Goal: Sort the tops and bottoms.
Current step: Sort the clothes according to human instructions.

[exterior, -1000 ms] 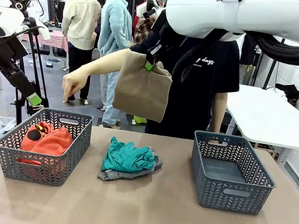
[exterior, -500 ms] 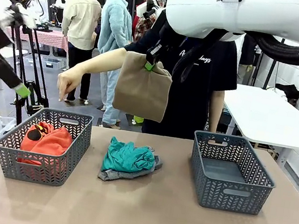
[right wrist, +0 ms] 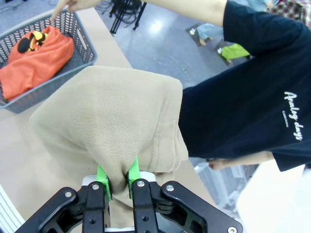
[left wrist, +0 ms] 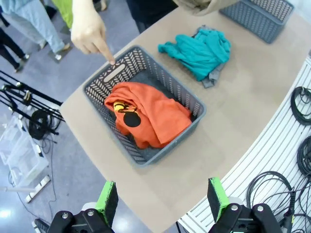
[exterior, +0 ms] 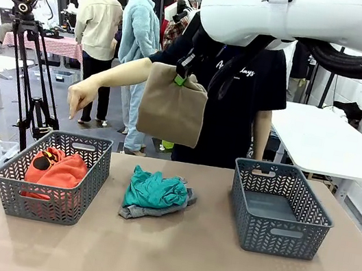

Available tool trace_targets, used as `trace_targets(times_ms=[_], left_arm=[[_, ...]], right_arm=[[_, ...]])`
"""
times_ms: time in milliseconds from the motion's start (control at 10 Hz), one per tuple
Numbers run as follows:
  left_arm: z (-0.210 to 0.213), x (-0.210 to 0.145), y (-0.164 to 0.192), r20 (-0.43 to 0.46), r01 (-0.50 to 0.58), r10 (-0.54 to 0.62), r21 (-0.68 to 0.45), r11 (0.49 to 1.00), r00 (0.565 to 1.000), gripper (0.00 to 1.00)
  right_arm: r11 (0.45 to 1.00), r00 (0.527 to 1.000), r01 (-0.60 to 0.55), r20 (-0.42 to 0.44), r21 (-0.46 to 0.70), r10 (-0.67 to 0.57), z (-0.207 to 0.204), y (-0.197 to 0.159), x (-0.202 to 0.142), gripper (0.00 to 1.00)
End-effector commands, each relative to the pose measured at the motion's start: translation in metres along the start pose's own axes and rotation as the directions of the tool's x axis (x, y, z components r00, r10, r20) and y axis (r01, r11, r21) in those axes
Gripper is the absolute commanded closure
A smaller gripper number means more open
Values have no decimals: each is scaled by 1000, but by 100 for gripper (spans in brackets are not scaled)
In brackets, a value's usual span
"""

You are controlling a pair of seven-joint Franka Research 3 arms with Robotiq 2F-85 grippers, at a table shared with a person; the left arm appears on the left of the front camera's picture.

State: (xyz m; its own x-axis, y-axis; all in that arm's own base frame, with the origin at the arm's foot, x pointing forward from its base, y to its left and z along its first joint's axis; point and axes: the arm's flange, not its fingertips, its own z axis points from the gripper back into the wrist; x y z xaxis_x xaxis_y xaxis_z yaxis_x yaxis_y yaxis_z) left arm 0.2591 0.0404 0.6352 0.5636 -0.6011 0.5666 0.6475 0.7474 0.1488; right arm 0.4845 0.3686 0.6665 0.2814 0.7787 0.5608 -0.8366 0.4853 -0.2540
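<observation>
Draws left hand [left wrist: 163,198], jaws wide, back from the 9 o'clock basket [exterior: 52,201], with tan-beige garment [right wrist: 107,116] pinched aloft in right hand [right wrist: 118,177], next for sorting.

The right gripper [exterior: 180,76] pinches the tan-beige garment [exterior: 171,109] high above the table's [exterior: 181,261] far edge. A person's hand [exterior: 80,96] points down over the left-edge basket [exterior: 51,204] holding the orange-red garment [exterior: 60,169]. The teal-green garment [exterior: 154,190] lies atop the grey garment [exterior: 137,211] mid-table.
</observation>
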Motion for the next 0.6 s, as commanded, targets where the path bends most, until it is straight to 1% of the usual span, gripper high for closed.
trace_targets(times_ms=[0, 200, 400, 500], left_arm=[[-2, 5, 0, -11, 10, -10, 1, 1000, 1000, 4], [-2, 5, 0, -11, 10, -10, 1, 1000, 1000, 4], [-2, 5, 0, -11, 10, -10, 1, 1000, 1000, 4], [-2, 5, 0, -11, 10, -10, 1, 1000, 1000, 4]], right_arm=[[998, 995, -56, 85, 25, 53, -11, 6, 41, 100], [987, 980, -143, 146, 68, 132, -34, 24, 92, 100], [968, 964, -222, 173, 119, 200, -63, 45, 131, 100], [952, 959, -254, 171, 173, 225, -88, 58, 147, 100]])
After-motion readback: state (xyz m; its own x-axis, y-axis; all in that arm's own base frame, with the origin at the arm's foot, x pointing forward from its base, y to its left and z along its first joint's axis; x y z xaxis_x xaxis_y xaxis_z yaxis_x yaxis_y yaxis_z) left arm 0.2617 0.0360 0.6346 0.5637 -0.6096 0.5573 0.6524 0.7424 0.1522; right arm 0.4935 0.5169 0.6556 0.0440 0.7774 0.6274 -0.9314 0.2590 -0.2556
